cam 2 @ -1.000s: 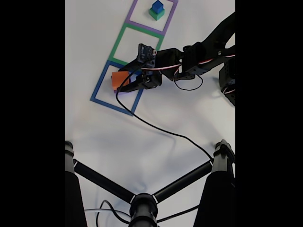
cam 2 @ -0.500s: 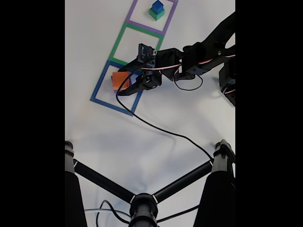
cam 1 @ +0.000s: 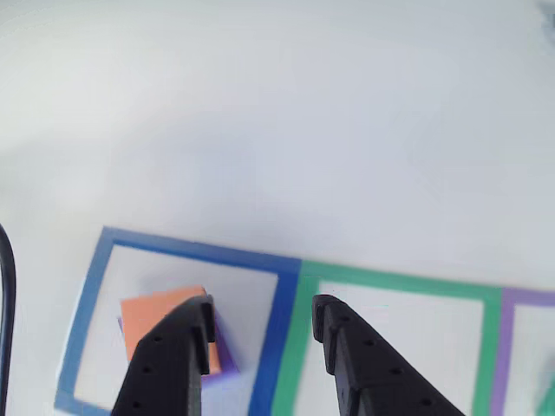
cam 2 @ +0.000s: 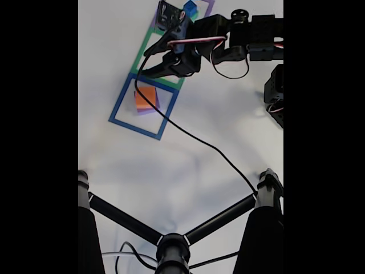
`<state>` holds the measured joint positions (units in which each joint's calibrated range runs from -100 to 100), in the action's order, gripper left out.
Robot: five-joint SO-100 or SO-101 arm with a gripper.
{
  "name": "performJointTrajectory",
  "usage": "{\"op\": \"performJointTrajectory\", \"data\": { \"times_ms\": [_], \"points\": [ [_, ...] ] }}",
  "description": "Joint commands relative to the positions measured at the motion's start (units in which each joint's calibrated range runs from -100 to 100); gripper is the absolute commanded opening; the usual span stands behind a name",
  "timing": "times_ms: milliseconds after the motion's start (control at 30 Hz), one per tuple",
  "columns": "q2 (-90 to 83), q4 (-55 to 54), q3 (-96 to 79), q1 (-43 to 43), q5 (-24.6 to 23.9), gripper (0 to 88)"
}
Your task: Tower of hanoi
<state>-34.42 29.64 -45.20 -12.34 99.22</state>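
Orange block (cam 2: pixel 146 95) sits on the purple slab (cam 2: pixel 149 109) inside the blue tape square (cam 2: pixel 122 100) on the white counter (cam 2: pixel 188 165); the slab peeks out at the orange block's lower and right edges in the fixed view. In the other view the orange block (cam 1: pixel 163 318) and a sliver of purple slab (cam 1: pixel 225 354) lie in the blue square (cam 1: pixel 87 295), partly behind the left finger. Gripper (cam 2: pixel 144 64) hangs over the green tape square (cam 2: pixel 141 52), just above the blue square's top edge, fingers spread apart with nothing between them; in the other view the gripper (cam 1: pixel 262 314) shows two black fingers (cam 1: pixel 169 355) with a clear gap, bare counter (cam 1: pixel 277 113) and blue tape seen through it. The right finger sits over the inside of the green square (cam 1: pixel 390 286). Blue cube (cam 2: pixel 190 7) is at the top of the fixed view in the purple tape square (cam 2: pixel 162 12), mostly in view just beyond the arm (cam 2: pixel 251 34); the green block under it cannot be made out. A black cable (cam 2: pixel 194 140) runs from the gripper down across the counter to the black tripod legs (cam 2: pixel 171 240) at the bottom. Purple tape (cam 1: pixel 507 347) shows at the right edge of the other view.
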Motion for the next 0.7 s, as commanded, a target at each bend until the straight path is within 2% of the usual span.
{"op": "performJointTrajectory", "data": {
  "times_ms": [0, 167, 400, 567, 667],
  "points": [
    [-7.6, 22.2, 10.5, 6.0, -0.1, 3.4],
    [-12.9, 36.1, 15.6, 14.4, 0.8, 1.6],
    [-17.3, 49.4, 23.3, 24.1, 0.8, 1.9],
    [-20.0, 52.9, 22.9, 30.5, 0.8, 10.7],
    [-22.9, 48.2, 15.7, 32.9, 0.8, 16.9]
  ]
}}
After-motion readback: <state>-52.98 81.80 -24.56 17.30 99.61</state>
